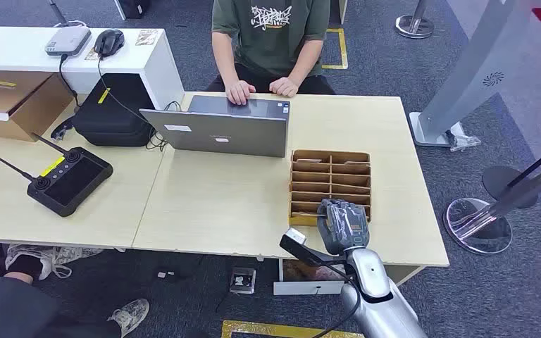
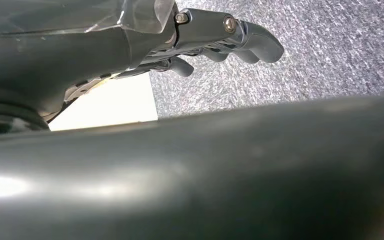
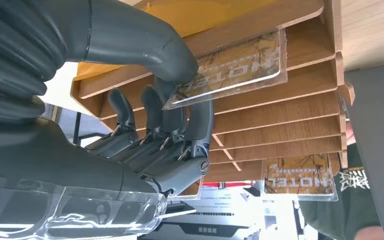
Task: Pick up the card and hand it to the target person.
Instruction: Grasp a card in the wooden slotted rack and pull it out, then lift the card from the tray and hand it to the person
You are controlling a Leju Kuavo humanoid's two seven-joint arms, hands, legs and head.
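Note:
A wooden slotted card rack (image 1: 331, 172) stands on the table's front right part. My right hand (image 1: 343, 225) sits over its near right corner. In the right wrist view the thumb (image 3: 145, 45) and fingers (image 3: 180, 125) pinch a clear-edged "HOTEL" card (image 3: 235, 70) at a slot of the rack (image 3: 280, 130). A second such card (image 3: 300, 175) stands in a farther slot. The person (image 1: 268, 35) in a green shirt sits across the table with both hands on a laptop (image 1: 222, 130). My left hand (image 2: 220, 37) hangs over grey carpet, fingers apart, holding nothing.
On the left table lie a black remote controller (image 1: 67, 179), a black bag (image 1: 113, 109) and a cardboard box (image 1: 14, 102). A stanchion base (image 1: 475, 225) and a grey sign stand (image 1: 465, 77) are on the floor to the right.

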